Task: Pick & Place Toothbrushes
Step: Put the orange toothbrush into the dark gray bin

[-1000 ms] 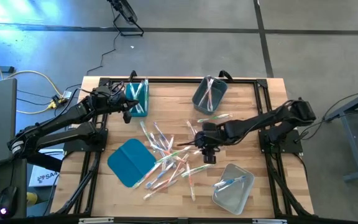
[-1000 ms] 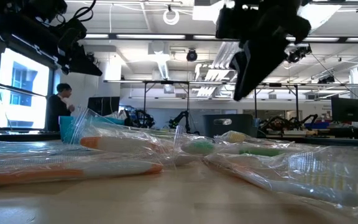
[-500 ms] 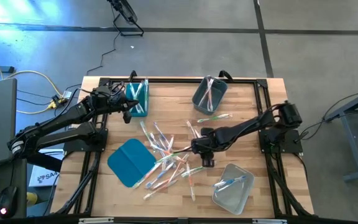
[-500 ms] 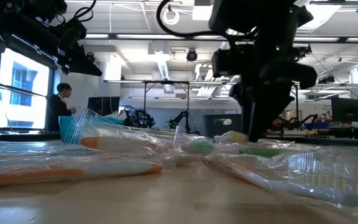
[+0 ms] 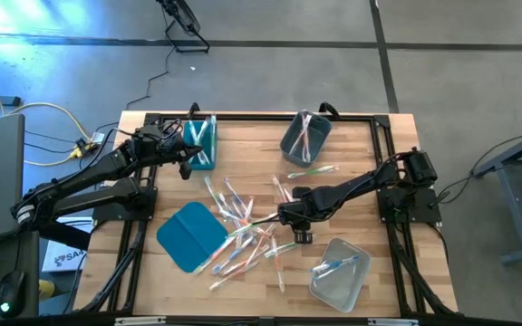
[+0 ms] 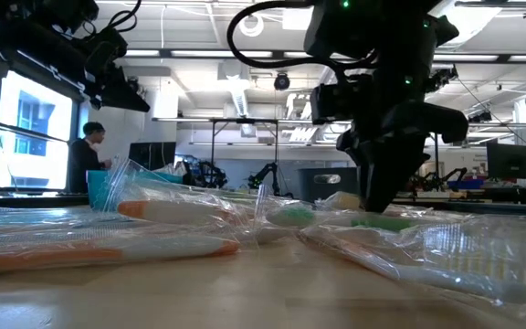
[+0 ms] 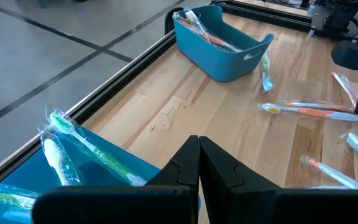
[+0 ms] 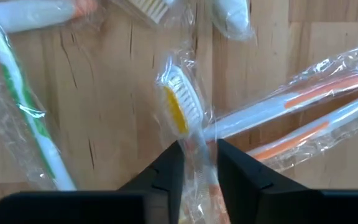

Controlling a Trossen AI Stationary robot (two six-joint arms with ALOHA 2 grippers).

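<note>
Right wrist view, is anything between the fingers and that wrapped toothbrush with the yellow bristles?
Nothing visible. The right gripper already straddles the wrapped toothbrush, whose handle runs down between the two fingers; only its clear wrapper lies there.

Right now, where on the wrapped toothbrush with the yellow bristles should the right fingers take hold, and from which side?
Grip the yellow-bristled toothbrush on its neck just below the head, coming straight down from above. It lies flat on the table, and the right gripper already straddles that narrow part with one of its fingers on each side.
</note>
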